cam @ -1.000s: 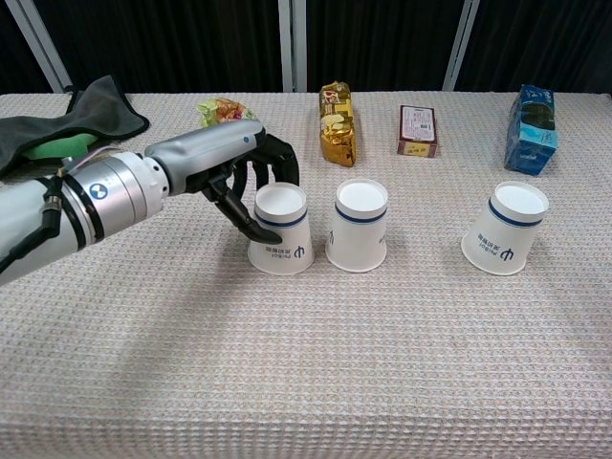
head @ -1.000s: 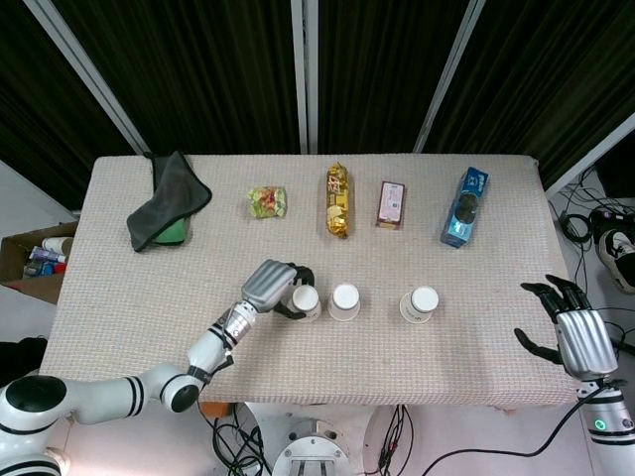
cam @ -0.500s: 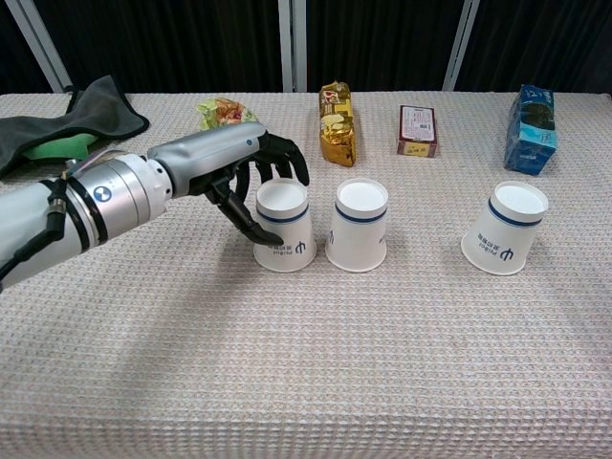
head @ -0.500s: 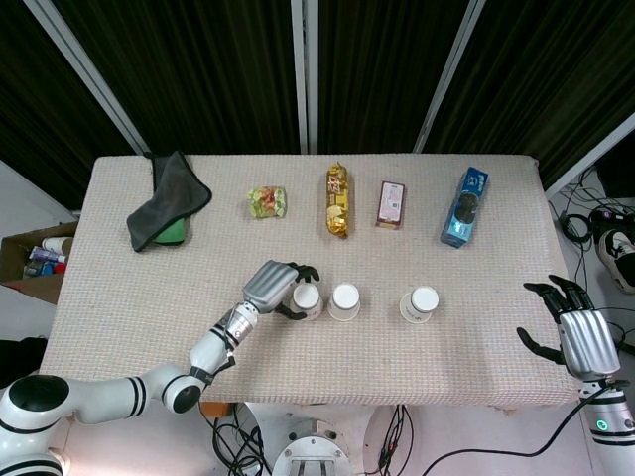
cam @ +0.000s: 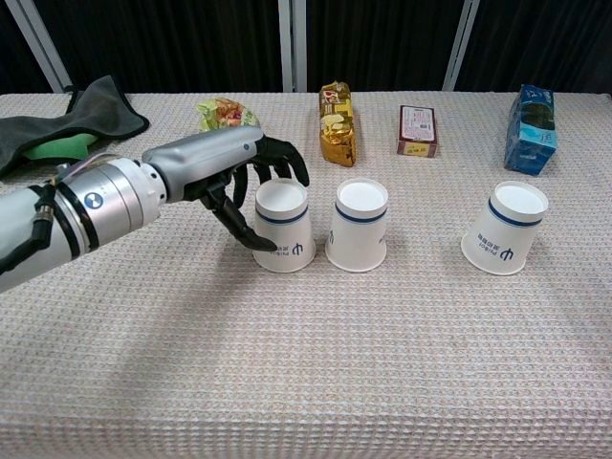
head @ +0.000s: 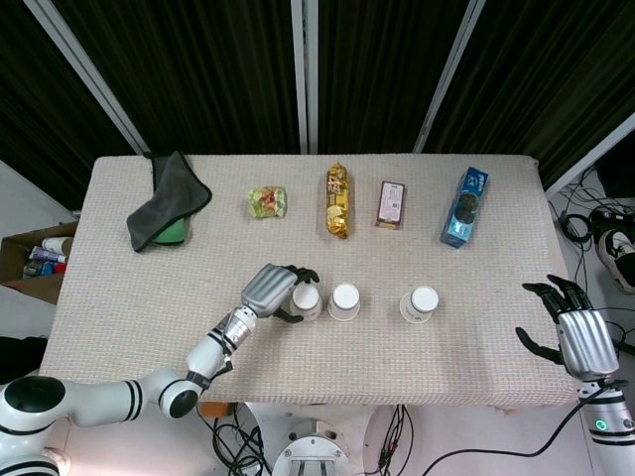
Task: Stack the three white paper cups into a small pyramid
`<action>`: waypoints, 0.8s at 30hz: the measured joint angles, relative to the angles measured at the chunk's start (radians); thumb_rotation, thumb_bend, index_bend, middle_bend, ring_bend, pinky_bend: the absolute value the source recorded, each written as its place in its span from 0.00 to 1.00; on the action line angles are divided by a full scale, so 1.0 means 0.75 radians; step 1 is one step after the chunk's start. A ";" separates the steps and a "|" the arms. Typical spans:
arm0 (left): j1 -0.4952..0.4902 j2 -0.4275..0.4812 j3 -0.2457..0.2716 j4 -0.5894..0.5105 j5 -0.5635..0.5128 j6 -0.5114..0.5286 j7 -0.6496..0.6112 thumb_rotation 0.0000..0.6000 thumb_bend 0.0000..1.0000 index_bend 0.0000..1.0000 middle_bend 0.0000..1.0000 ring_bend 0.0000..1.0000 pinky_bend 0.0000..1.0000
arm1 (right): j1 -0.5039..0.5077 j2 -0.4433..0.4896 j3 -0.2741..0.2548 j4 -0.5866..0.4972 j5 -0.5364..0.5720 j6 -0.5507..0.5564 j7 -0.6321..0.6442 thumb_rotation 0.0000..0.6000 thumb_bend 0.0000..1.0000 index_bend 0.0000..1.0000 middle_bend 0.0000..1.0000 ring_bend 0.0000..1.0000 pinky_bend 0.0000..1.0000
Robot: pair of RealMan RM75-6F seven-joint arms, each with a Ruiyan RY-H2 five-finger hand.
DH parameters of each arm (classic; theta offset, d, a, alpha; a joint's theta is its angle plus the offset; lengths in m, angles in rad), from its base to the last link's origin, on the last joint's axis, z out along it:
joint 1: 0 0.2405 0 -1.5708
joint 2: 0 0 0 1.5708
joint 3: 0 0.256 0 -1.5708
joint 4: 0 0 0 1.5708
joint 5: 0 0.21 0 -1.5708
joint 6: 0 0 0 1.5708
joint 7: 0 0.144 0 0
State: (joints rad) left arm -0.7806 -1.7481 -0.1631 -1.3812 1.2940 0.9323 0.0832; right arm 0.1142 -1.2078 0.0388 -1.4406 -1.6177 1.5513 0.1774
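Three white paper cups stand upside down in a row near the table's front. The left cup (head: 306, 297) (cam: 283, 225) stands close beside the middle cup (head: 344, 299) (cam: 358, 225), and the right cup (head: 421, 303) (cam: 507, 228) stands apart from them. My left hand (head: 270, 290) (cam: 225, 167) wraps the left cup: its fingers curl behind the top and its thumb touches the lower front. My right hand (head: 580, 339) hangs with fingers spread over the table's right edge near the front corner, holding nothing; the chest view does not show it.
Along the far side lie a dark cloth over something green (head: 167, 203), a small snack bag (head: 267, 201), a golden snack pack (head: 338, 199), a brown box (head: 391, 204) and a blue packet (head: 464, 206). A cardboard box (head: 35, 260) sits off the table's left edge.
The left hand nudged the left cup slightly right toward the middle cup, then drew its wrist back a little. The thumb now sits lower on the cup. The right hand barely moved.
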 measured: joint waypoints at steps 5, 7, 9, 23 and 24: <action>0.009 0.026 0.004 -0.044 -0.013 0.005 0.025 0.93 0.04 0.19 0.20 0.19 0.36 | 0.001 0.008 -0.001 -0.012 0.002 -0.008 -0.014 1.00 0.18 0.25 0.31 0.12 0.21; 0.021 0.043 0.005 -0.073 -0.013 0.026 0.035 0.87 0.04 0.18 0.19 0.17 0.33 | 0.005 0.016 -0.002 -0.025 0.008 -0.027 -0.029 1.00 0.18 0.25 0.31 0.12 0.21; 0.035 0.065 0.008 -0.105 -0.011 0.049 0.043 0.84 0.04 0.18 0.18 0.16 0.32 | 0.014 0.025 -0.003 -0.043 0.013 -0.055 -0.055 1.00 0.18 0.25 0.30 0.12 0.21; 0.254 0.392 0.057 -0.340 0.016 0.357 0.150 0.85 0.04 0.18 0.18 0.16 0.26 | 0.322 -0.016 0.048 -0.210 0.113 -0.580 -0.443 1.00 0.18 0.20 0.28 0.12 0.21; 0.270 0.415 0.060 -0.351 0.019 0.373 0.147 0.85 0.04 0.18 0.18 0.16 0.26 | 0.346 -0.033 0.053 -0.210 0.125 -0.610 -0.473 1.00 0.18 0.20 0.28 0.12 0.21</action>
State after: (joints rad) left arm -0.5781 -1.4366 -0.1179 -1.6447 1.3082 1.2122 0.1938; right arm 0.3737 -1.2326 0.0785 -1.5983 -1.5240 1.0939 -0.1776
